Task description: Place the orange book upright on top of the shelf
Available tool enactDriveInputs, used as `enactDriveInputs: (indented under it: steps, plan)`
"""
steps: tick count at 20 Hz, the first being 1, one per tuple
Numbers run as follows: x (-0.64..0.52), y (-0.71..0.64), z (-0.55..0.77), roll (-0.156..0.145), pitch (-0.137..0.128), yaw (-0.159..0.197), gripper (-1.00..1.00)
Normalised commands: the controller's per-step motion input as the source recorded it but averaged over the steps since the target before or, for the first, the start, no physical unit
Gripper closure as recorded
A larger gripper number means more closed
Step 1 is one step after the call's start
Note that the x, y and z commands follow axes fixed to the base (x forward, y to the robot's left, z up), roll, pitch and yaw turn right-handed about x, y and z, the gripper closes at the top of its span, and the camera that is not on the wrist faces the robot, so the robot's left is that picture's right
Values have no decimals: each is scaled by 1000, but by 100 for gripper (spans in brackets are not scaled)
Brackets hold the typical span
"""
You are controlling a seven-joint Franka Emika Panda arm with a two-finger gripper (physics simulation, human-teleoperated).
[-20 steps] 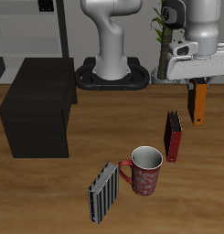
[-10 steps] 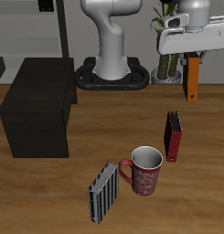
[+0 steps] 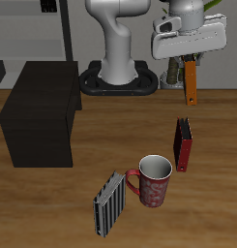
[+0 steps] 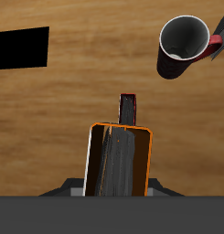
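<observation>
My gripper (image 3: 188,62) is shut on the orange book (image 3: 191,84), which hangs upright below it, high above the table. In the wrist view the orange book (image 4: 120,161) shows edge-on between my fingers. The shelf (image 3: 38,111), a dark box-shaped cabinet with a flat top, stands on the table far across from the gripper; it also shows in the wrist view (image 4: 20,47). Nothing stands on the shelf's top.
A red book with dark pages stands upright below the gripper, also in the wrist view (image 4: 129,107). A red patterned mug (image 3: 155,179) and a grey striped book (image 3: 109,202) sit nearer the front edge. The robot base (image 3: 118,77) is at the back.
My gripper has risen with the orange book and moved across toward the robot base and the shelf side. The other things have not moved.
</observation>
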Motion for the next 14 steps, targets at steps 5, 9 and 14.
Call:
enactDriveInputs:
  steps: [5,9,14]
  plan:
    - [-144,-454,59,53,36,27,100]
    - [-231,-525,282,3,-28,27,100]
    - [-112,-419,229,-7,-10,1,100]
